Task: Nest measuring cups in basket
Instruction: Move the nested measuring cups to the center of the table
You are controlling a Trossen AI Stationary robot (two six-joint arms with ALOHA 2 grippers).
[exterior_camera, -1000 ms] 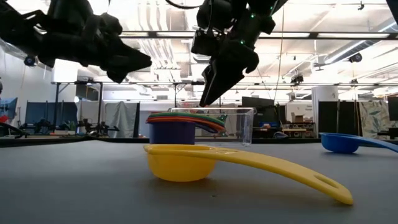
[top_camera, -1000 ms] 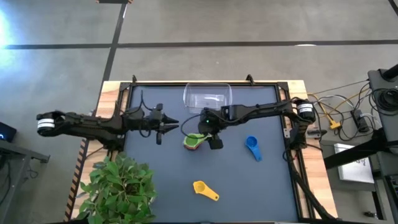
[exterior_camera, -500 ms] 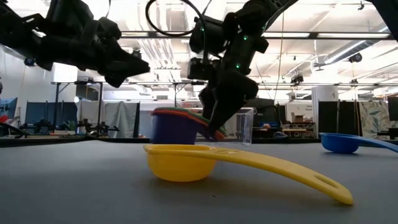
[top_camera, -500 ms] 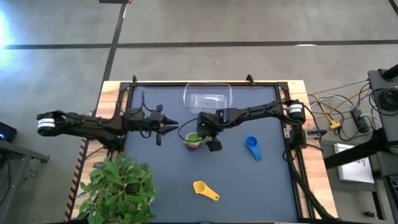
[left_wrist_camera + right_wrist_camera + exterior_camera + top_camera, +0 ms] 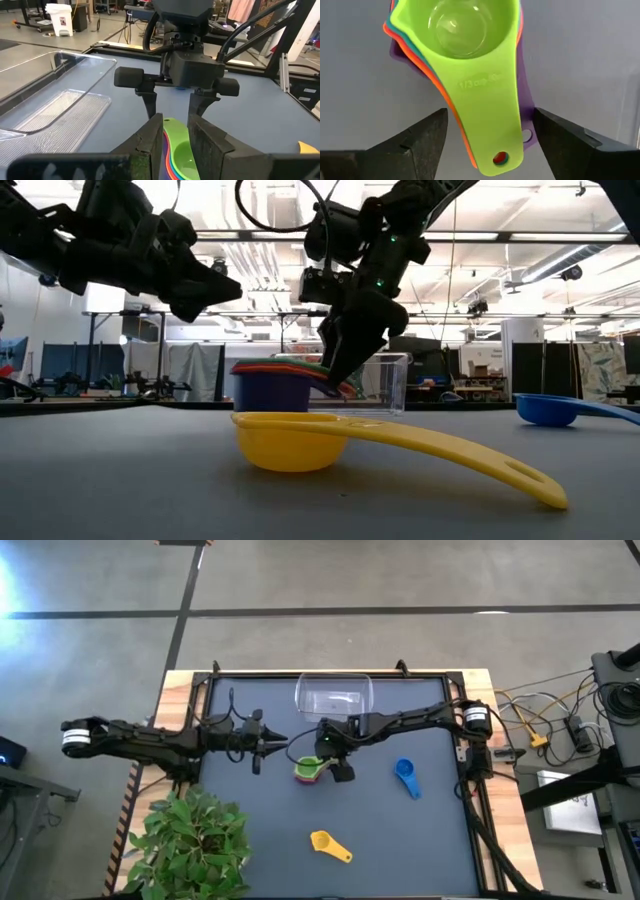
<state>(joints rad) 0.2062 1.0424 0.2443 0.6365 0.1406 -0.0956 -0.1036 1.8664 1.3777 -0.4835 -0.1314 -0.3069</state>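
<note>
A nested stack of measuring cups point(image 5: 308, 771), green on top and purple outermost, stands on the dark table in front of the basket point(image 5: 300, 695), a clear tub at the far edge. My right gripper point(image 5: 490, 130) is open and slants down over the stacked handles point(image 5: 490, 95), with one finger on each side of them. I cannot tell whether the fingers touch them. My left gripper point(image 5: 272, 743) hovers left of the stack with its fingers a narrow gap apart and nothing between them. A blue cup point(image 5: 405, 775) and a yellow cup point(image 5: 328, 843) lie loose on the table.
A potted plant point(image 5: 190, 840) stands at the table's near left corner. The blue cup lies right of the stack and the yellow cup near the front edge. A raised rim point(image 5: 200, 690) frames the table. Bare tabletop lies between the stack and the yellow cup.
My right gripper has come down from above the stack until its fingers stand beside the stacked handles, and it is still moving slowly. The left arm has not moved.
</note>
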